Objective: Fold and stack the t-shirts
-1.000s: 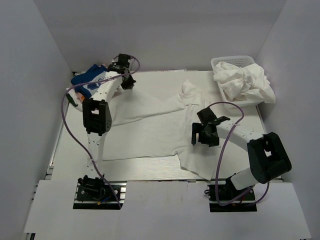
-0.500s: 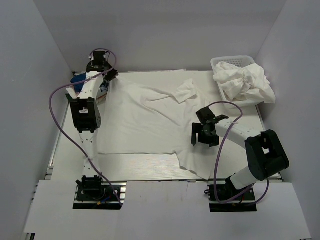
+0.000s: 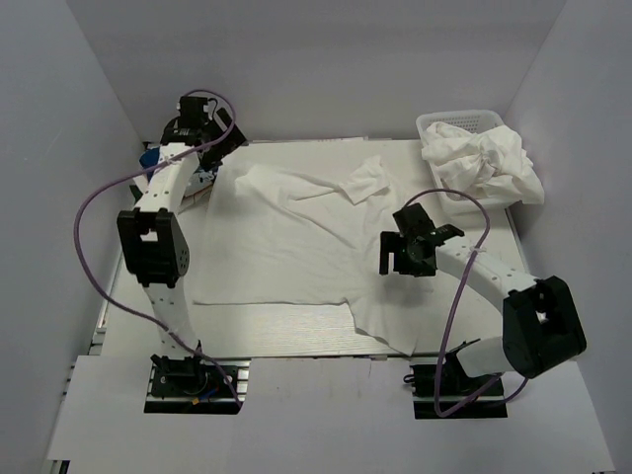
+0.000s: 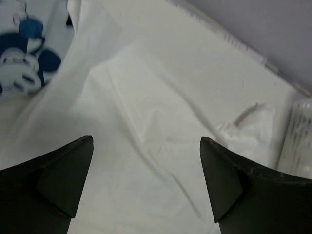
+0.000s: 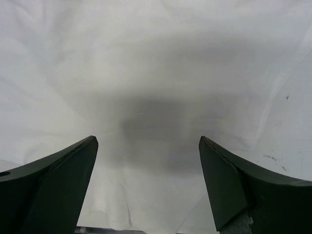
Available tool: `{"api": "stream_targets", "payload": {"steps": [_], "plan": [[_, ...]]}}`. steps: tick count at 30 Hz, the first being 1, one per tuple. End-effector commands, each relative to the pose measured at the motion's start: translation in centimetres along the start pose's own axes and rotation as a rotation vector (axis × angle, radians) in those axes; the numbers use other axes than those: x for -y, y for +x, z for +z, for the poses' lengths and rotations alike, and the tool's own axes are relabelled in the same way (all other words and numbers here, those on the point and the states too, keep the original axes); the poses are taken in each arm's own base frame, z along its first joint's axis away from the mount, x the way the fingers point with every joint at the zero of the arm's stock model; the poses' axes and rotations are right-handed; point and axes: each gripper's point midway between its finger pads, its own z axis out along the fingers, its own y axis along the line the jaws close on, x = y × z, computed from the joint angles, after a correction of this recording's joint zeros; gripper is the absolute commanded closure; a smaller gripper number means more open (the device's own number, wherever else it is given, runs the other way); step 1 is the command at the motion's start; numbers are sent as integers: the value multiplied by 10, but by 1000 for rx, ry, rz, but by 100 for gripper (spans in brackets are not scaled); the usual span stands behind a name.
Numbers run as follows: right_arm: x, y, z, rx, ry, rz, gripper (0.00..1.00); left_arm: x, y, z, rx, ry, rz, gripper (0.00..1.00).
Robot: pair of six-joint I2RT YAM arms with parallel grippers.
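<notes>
Left arm has opened and risen at far-left corner since a second ago, letting go of white t-shirt (image 3: 286,247), still a broad sheet across table (image 3: 267,331); one sleeve still crumpled, far right of centre. Judgement: spreading nearly done, folding not begun. Heap of white t-shirts (image 3: 484,163) waits in basket (image 3: 434,120), far right. Folded blue t-shirt (image 4: 22,53) far left. Left gripper (image 4: 146,183): jaws wide apart, empty, above shirt's far-left edge. Right gripper (image 5: 147,185): equally wide, empty, hovering over shirt's right side.

Table (image 3: 286,326) w/ spread white t-shirt (image 3: 286,247), folded blue t-shirt (image 4: 24,53), mesh basket (image 3: 427,123)
</notes>
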Motion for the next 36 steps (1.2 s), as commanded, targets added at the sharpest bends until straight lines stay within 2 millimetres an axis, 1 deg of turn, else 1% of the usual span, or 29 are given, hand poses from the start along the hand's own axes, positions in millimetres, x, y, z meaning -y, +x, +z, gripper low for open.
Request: {"api": "stream_targets", "payload": {"steps": [1,2,3,5,6,8,9,11,12,13,14,15,17,18,19,20,21,22,24,25,26,27,28,29,30,31,33,35,36], "plan": [[-10,-33,-2,87,-26,-24,10,9,29,-49,-16,33,54,0],[-11,-38,1,91,-25,-24,10,11,42,-53,-37,48,51,0],[-15,-43,4,106,-35,-34,10,-4,64,-50,-85,27,47,0],[-19,-50,15,111,-43,-36,10,2,89,-55,-121,46,51,0],[-22,-56,18,124,-58,-32,10,-6,110,-58,-157,40,55,0],[-25,-62,33,114,-55,-30,10,-15,130,-61,-198,30,58,0],[-32,-72,35,143,-75,-33,10,-27,152,-61,-243,3,53,0],[-31,-72,49,127,-71,-27,10,-29,161,-66,-238,14,50,0],[-35,-71,55,118,-84,-25,10,-37,164,-65,-229,-10,52,0],[-37,-71,60,113,-92,-20,10,-48,184,-66,-268,-34,47,0],[-38,-67,64,100,-96,-21,10,-51,187,-68,-268,-34,47,0],[-37,-64,66,90,-94,-8,10,-64,201,-67,-301,-61,45,0],[-35,-48,67,58,-101,11,10,-74,214,-69,-327,-85,33,0],[-33,-43,67,50,-101,17,10,-88,230,-70,-360,-113,30,0],[-28,-29,69,25,-89,33,10,-95,238,-70,-378,-128,29,0],[-23,-18,64,15,-87,38,10,-99,243,-73,-386,-137,20,0],[-21,-11,63,7,-82,41,10,-112,262,-76,-429,-167,25,0],[-10,14,63,-47,-56,58,10,-115,266,-82,-429,-167,25,0],[-7,24,50,-53,-58,79,10,-131,282,-90,-452,-203,13,0],[1,43,46,-102,-32,95,10,-140,289,-97,-472,-232,14,0],[7,55,38,-121,-20,109,10,-142,289,-103,-464,-240,7,0],[10,63,33,-141,-9,117,10,-150,297,-109,-485,-258,6,0],[11,63,22,-107,-24,127,10,-151,306,-117,-513,-264,3,0],[13,67,19,-107,-25,138,10,-155,317,-124,-546,-267,-14,0],[16,79,13,-143,-19,134,10,-153,318,-130,-547,-250,-17,0],[11,73,3,-105,-53,135,10,-152,323,-135,-564,-252,-25,0],[4,74,-8,-119,-99,128,10,-151,329,-149,-601,-257,-38,0],[2,64,-19,-73,-123,113,10,-137,314,-162,-566,-227,-44,0],[-5,39,-31,-4,-138,107,10,-133,304,-164,-530,-217,-38,0]]}}
